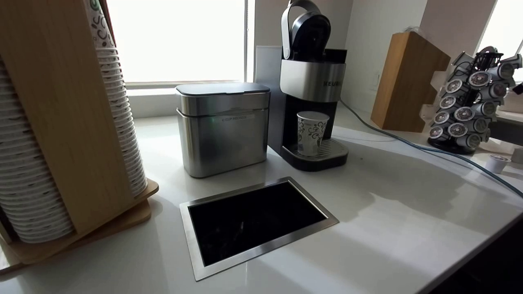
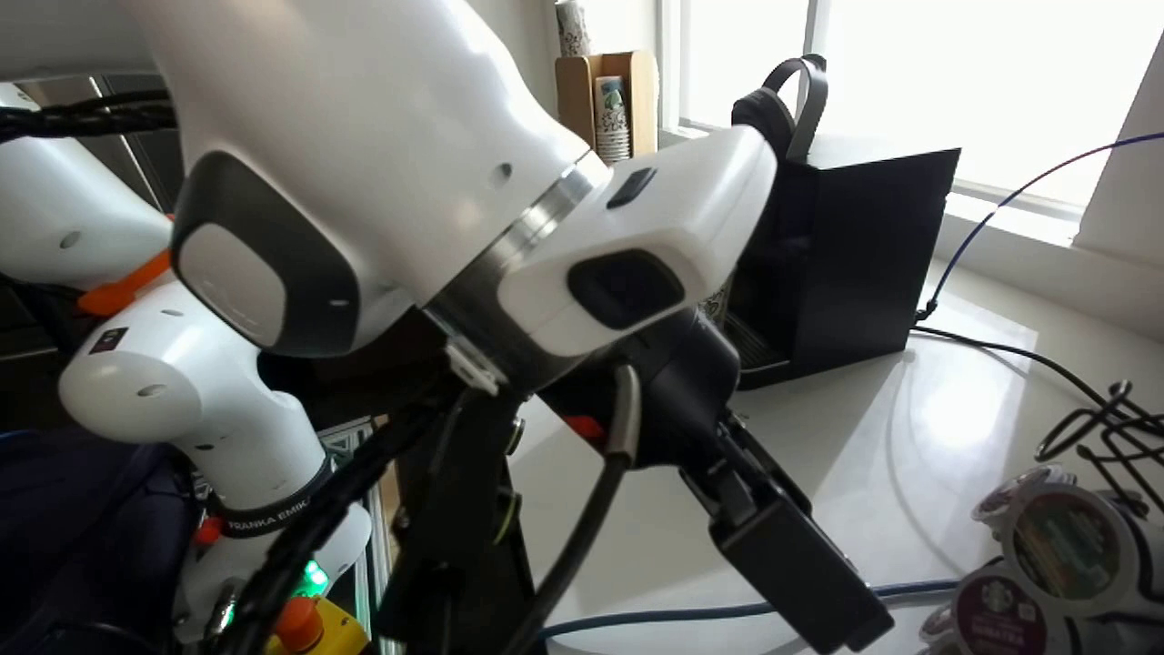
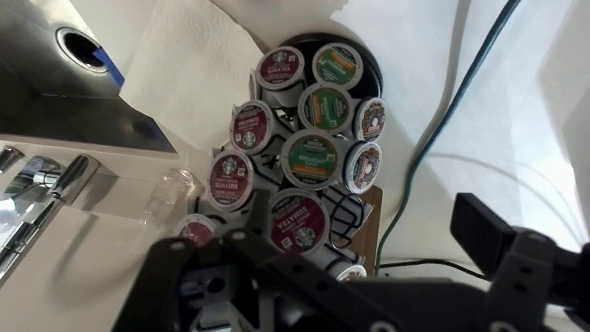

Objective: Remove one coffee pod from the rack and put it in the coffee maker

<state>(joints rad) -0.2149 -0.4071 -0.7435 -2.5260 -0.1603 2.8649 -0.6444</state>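
The rack [image 1: 449,146] is a dark wire carousel full of pods, at the right in an exterior view; its wire top [image 2: 1118,428] also shows at the lower right. In the wrist view the rack's black base [image 3: 372,76] is at the top, and an empty wire loop [image 3: 346,221] shows beside a maroon pod [image 3: 299,223]. My gripper [image 3: 371,221] is open and empty; its left finger is in front of that pod's edge. In an exterior view the gripper [image 2: 805,569] is left of the rack. The coffee maker [image 1: 312,81] has its lid raised; its side [image 2: 873,264] is black.
A paper cup [image 1: 312,132] stands on the drip tray. A metal bin [image 1: 226,139] and a metal-rimmed counter opening [image 1: 266,246] are near it. A loose pod [image 1: 497,164] stands by the rack. A blue cable [image 3: 419,159] crosses the counter. A sink [image 3: 133,133] and wooden block [image 1: 392,81] flank the rack.
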